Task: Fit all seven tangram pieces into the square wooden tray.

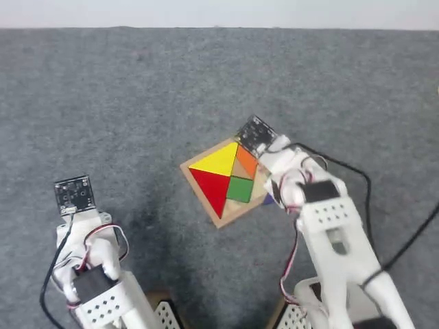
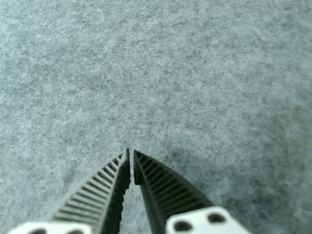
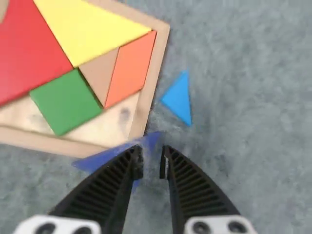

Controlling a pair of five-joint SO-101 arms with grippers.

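Counter (image 1: 137, 103): grey cloth covering, felt-like, matt, fuzzy. Tray (image 3: 157, 63): pale bare wood, matt (floor faintly marked). Yellow piece (image 3: 87, 29): smooth, evenly painted, low sheen. Left end effector (image 2: 130, 155) and right end effector (image 3: 151, 153): black plastic, ribbed, matt.

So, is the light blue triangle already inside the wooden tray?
No, the light blue triangle lies on the grey mat, outside the rim of the tray.

High view: overhead, distant, facing down. Wrist views: close, facing carpet (image 2: 195, 73). High, right wrist share wooden tray (image 1: 218, 222) ahead of right gripper (image 3: 151, 152).
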